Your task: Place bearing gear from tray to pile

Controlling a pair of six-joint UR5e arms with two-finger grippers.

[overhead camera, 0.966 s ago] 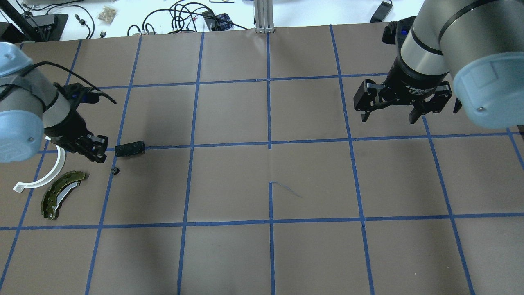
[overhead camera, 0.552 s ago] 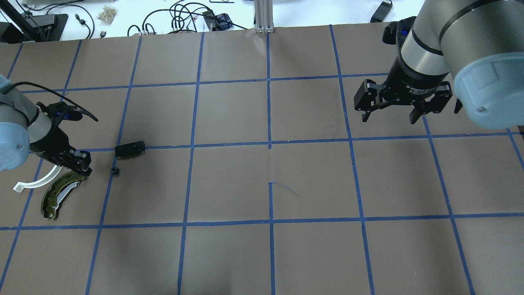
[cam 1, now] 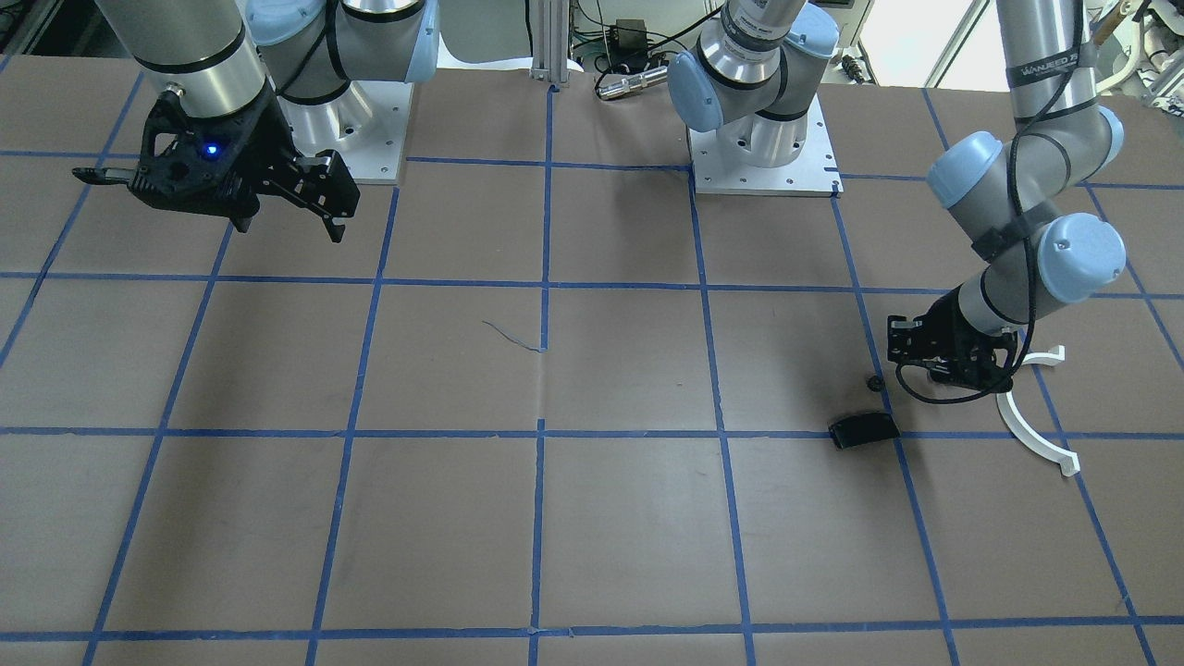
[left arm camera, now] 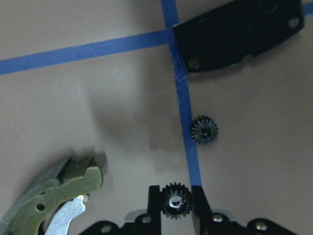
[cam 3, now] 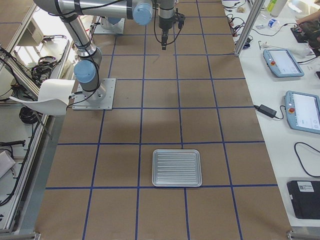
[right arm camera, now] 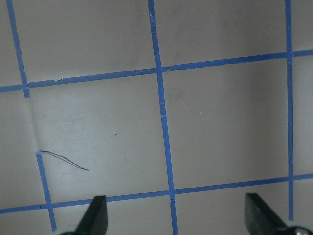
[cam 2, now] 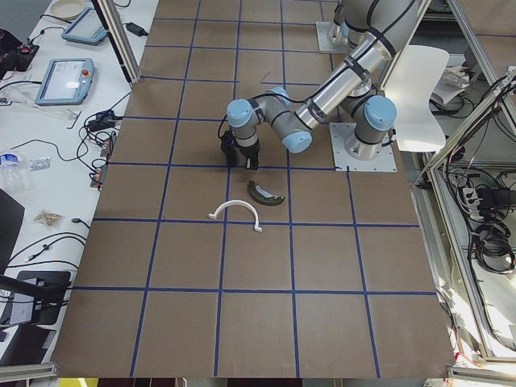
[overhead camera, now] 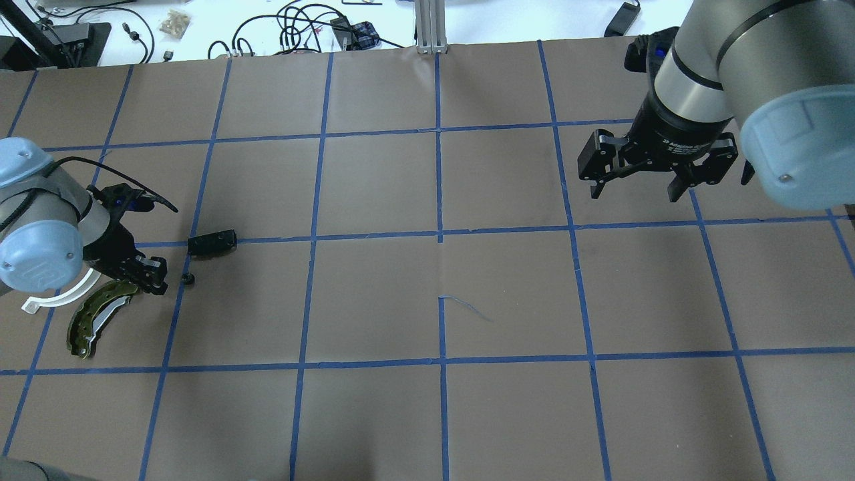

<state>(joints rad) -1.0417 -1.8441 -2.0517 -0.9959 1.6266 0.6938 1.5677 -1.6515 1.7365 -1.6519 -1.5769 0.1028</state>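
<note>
In the left wrist view, the left pincer (left arm camera: pixel 176 199) is clenching a small black bearing gear (left arm camera: pixel 177 205). Its jaws are nearly together and pressing on the teeth at either side. The gear is round, so it is showing no long side, and its bore is facing straight up into the camera. It is sitting just left of a blue tape line (left arm camera: pixel 188 122), though whether it is touching the desk (left arm camera: pixel 98 107) cannot be told. A second gear (left arm camera: pixel 204 131) is lying flat just beside that tape, apart from the pincer. A black pad (left arm camera: pixel 239 32) is lying beyond it, and the end of an olive brake shoe (left arm camera: pixel 49 200) is showing at lower left.

In the overhead view, the left pincer is hanging low between the shoe's end and the second gear. A white half-ring (overhead camera: pixel 63 297) is curving beside the shoe. The right pincer (overhead camera: pixel 634 194) is hanging well apart, released wide and gripping nothing. Cables (overhead camera: pixel 300 27) are lying on a white bench beyond the brown paper.

In the right wrist view, two fingertips (right arm camera: pixel 98 215) are standing far apart above taped squares.

In the exterior right view, a ribbed metal tray (cam 3: pixel 177 168) is sitting near the camera, well apart from both arms.
</note>
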